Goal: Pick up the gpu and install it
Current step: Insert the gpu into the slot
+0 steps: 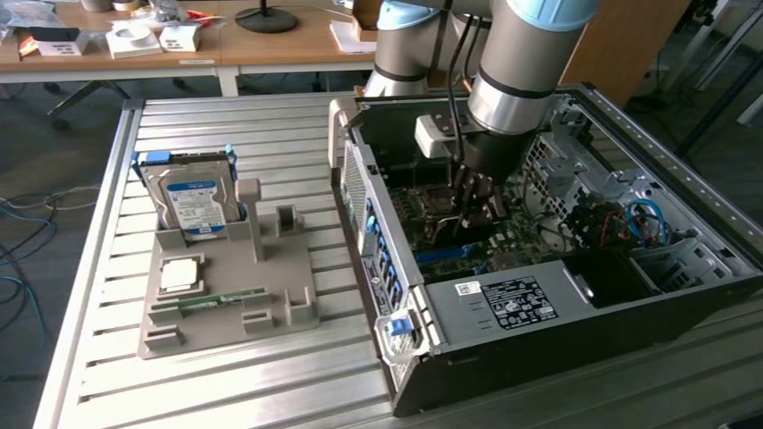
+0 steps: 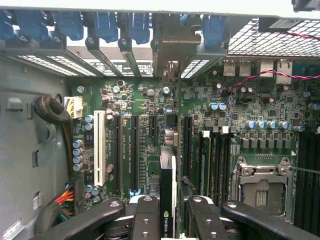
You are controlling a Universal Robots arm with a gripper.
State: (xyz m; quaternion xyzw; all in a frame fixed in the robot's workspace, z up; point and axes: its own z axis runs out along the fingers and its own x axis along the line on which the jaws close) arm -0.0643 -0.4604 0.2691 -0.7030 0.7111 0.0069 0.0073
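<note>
1. The gpu (image 2: 166, 192) is caught edge-on, pinched between the black fingers (image 2: 146, 215) of the gripper (image 2: 172, 202). It is held inside the case (image 1: 560, 344), over the middle of the board (image 2: 145, 100).
2. Its long axis is laid parallel to the black slots (image 2: 134, 150), with one end pointed at the case wall lined with blue clips (image 2: 105, 25). The card is stood on edge, square to the board.
3. The jaws are clamped on the card's two flat faces, one finger to each side.
4. A thin dark card is shown, with a green logo on its upper edge. The board is green and studded with silvery capacitors; the clip wall is perforated metal.
5. Room is tight: the card is flanked closely by a black slot on one side and the memory slots (image 2: 215, 160) on the other. Whether its lower edge is touching a slot cannot be told.
6. The arm (image 1: 524, 63) is dropped in through the case's open side. The case is set toward the slatted table's (image 1: 238, 384) edge on the exterior view's right. A grey tray (image 1: 286, 304) with an upright drive (image 1: 197, 201) is left well apart.
</note>
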